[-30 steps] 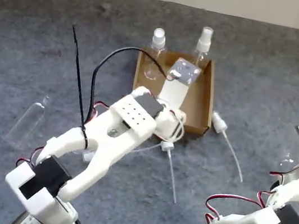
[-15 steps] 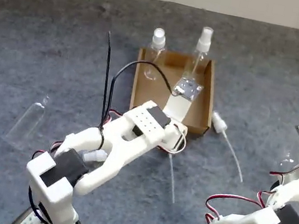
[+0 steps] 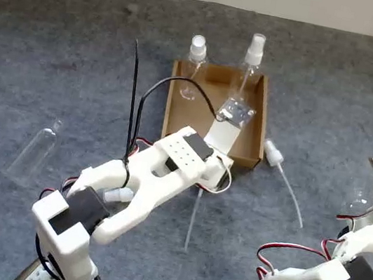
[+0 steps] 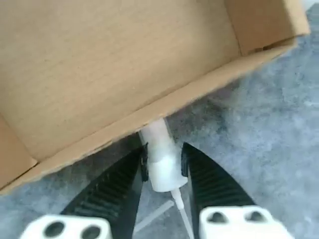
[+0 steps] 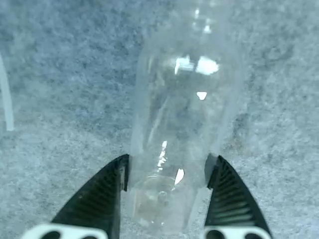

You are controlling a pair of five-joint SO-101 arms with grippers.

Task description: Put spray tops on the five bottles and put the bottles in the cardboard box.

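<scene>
My left gripper (image 4: 162, 152) is shut on a white spray top (image 4: 160, 162) just outside the front wall of the cardboard box (image 4: 164, 107). From the high view, the top's thin tube (image 3: 192, 219) hangs below my left arm (image 3: 168, 169). A clear bottle (image 5: 182, 124) without a top stands between the fingers of my right gripper (image 5: 167, 167), which is shut on it at the table's right edge (image 3: 360, 201). Two bottles with spray tops (image 3: 194, 67) (image 3: 249, 68) stand at the back of the box (image 3: 255, 133).
A loose spray top (image 3: 273, 154) with a long tube lies on the grey carpet right of the box. A topless clear bottle (image 3: 32, 151) lies on its side at the far left. A black cable (image 3: 135, 96) arcs over my left arm.
My left arm moved down by the box's front wall and shut on the spray top that lay there. Its tube has swung from pointing right to pointing left. The right arm kept still.
</scene>
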